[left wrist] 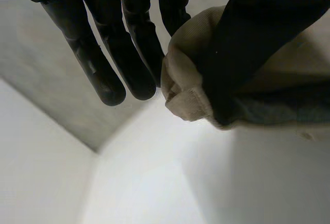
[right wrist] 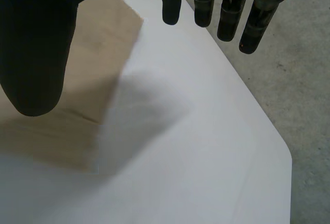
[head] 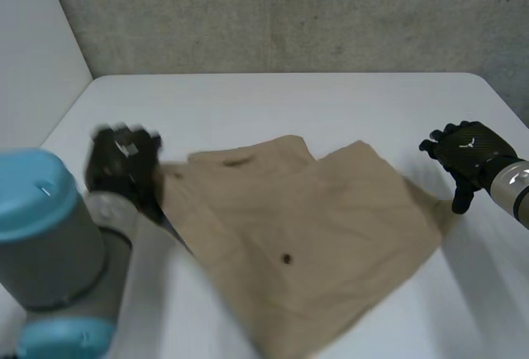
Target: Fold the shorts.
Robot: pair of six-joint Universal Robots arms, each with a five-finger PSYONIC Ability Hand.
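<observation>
Around the work: white table (head: pixel 248 102), smooth and matte, rough grey concrete wall (head: pixel 289 11) behind it, and a plain white panel (head: pixel 33 36) along the robot's left. Past the table's rounded corner by the right hand there is speckled grey floor (right wrist: pixel 289 79). Nothing stands between either hand and the cloth.

Shorts (head: pixel 297 235) are mid-table: tan woven cloth, spread mostly flat with soft creases. One small dark spot (head: pixel 287 257) sits near the middle and a darker smudge nearer the far edge.

Left hand (head: pixel 124 165) is at the shorts' left corner. In its wrist view the thumb (left wrist: pixel 258 33) presses a bunched wad of cloth against the fingers (left wrist: pixel 98 64), which are nearly straight — a pinch, not a wrap. The stitched hem (left wrist: pixel 188 105) is rolled at the fingertips.

Right hand (head: pixel 467 148) is just beside the shorts' right edge, apart from the cloth — fingers straight and spread from the thumb, holding nothing, with bare table under the palm.
</observation>
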